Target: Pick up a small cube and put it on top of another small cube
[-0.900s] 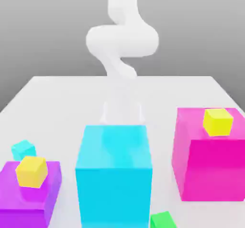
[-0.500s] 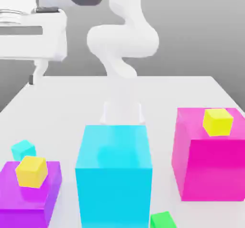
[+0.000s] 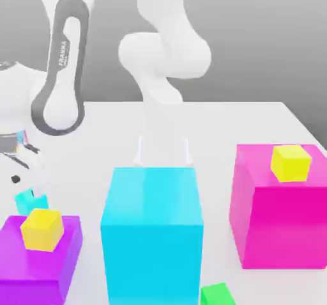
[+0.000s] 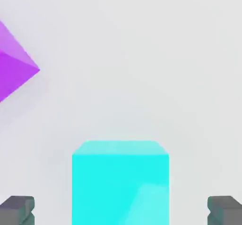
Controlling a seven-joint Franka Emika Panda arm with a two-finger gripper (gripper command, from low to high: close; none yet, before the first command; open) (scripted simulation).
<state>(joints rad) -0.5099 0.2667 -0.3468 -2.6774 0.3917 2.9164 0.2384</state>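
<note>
"Where did the small cyan cube (image 3: 36,201) sit in the exterior view?" asked the first.

"On the pale table (image 3: 220,131), at the exterior view's left, just beyond the purple block (image 3: 67,243)," said the second. "The lower end of the white arm (image 3: 62,61) reached down there and hid part of the cube."

"And the bright yellow cube (image 3: 290,164)?"

"It rested on top of the magenta block (image 3: 281,224), at the exterior view's right. A golden-yellow cube (image 3: 42,230) lay on the purple block. The large cyan block (image 3: 152,256) stood between the purple and magenta ones, and a green cube (image 3: 217,295) showed at the near edge, between the large cyan block and the magenta one."

"What did the hand view add?"

"The gripper (image 4: 120,211) was open, its two fingertips wide apart, one on either side of the small cyan cube. A strip of pale table showed between the cube and each fingertip, so nothing was gripped. The cube looked upright, its sides squared up with the fingers."

"Did the purple block appear there too?"

"One corner of it did, well apart from the small cyan cube, with bare table between them."
</note>
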